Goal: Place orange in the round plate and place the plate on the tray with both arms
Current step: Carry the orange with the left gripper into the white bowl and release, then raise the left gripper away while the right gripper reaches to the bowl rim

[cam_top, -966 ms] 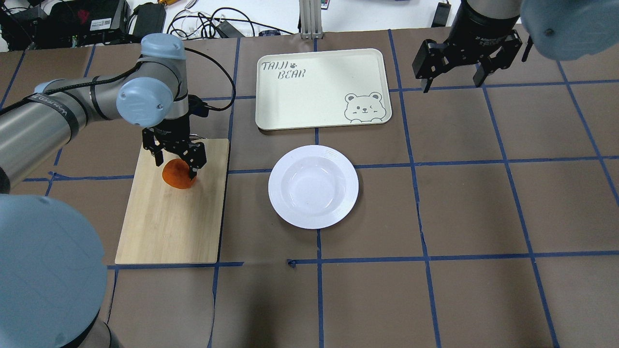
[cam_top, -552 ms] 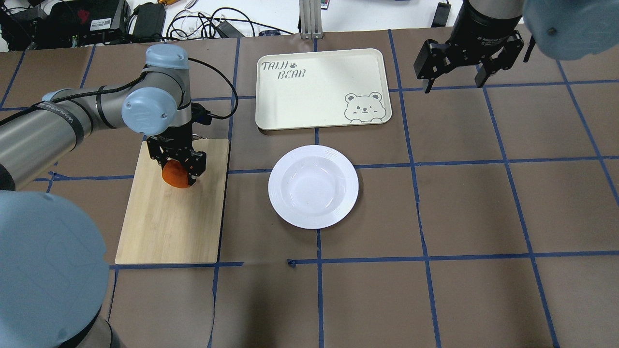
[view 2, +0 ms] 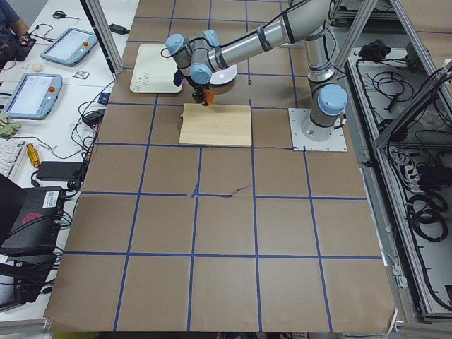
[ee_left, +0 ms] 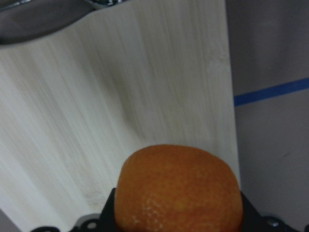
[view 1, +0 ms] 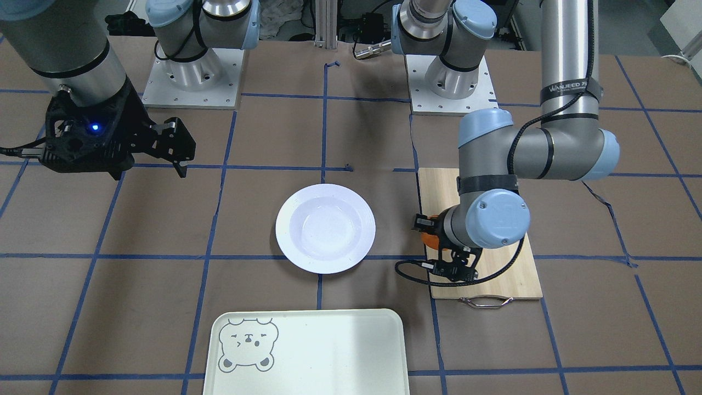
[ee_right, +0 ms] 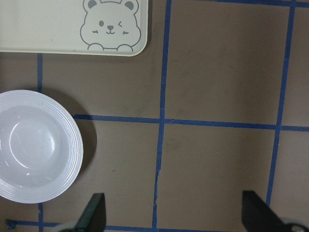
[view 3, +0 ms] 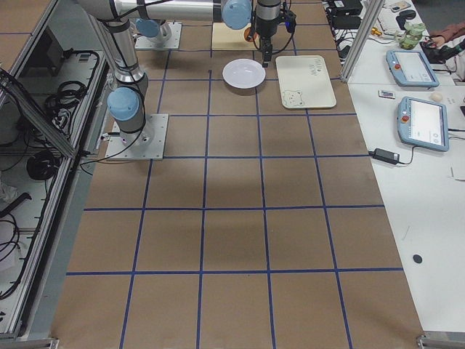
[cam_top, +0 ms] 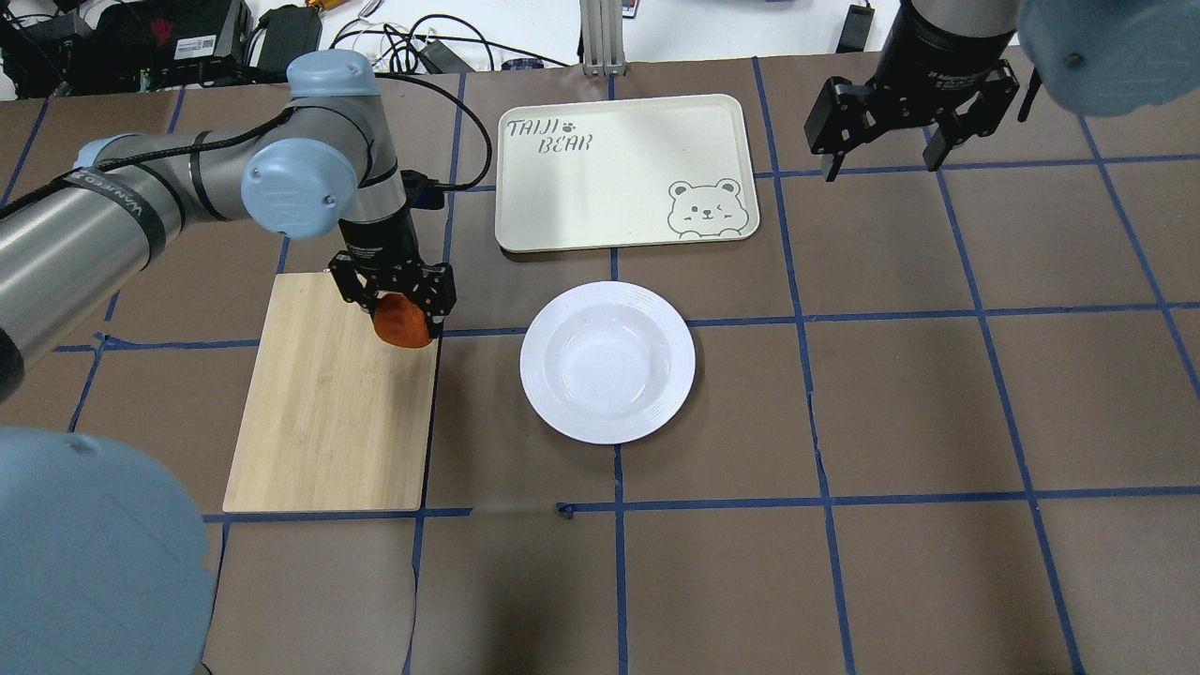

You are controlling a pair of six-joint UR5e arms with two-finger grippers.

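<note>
My left gripper [cam_top: 401, 314] is shut on the orange [cam_top: 403, 324] and holds it above the right edge of the bamboo board [cam_top: 328, 412]. The left wrist view shows the orange [ee_left: 178, 191] filling the bottom, with the board [ee_left: 120, 96] below it. In the front-facing view only a sliver of orange [view 1: 430, 235] shows beside the wrist. The white round plate [cam_top: 553, 394] sits empty at the table's centre, right of the held fruit. The cream tray [cam_top: 600, 187] with the bear face lies beyond the plate. My right gripper [cam_top: 881, 155] hangs open at the far right, high over the table.
The board has a metal handle [view 1: 485, 302] at its far end. Cables and electronics [cam_top: 141, 42] crowd the back edge of the table. Blue tape lines [cam_top: 825, 394] grid the brown table cover. Tablets [view 3: 418, 123] lie on a side bench.
My left gripper closed on the orange, lifted it off the board and carried it right toward the plate. The right gripper stayed nearly still.
</note>
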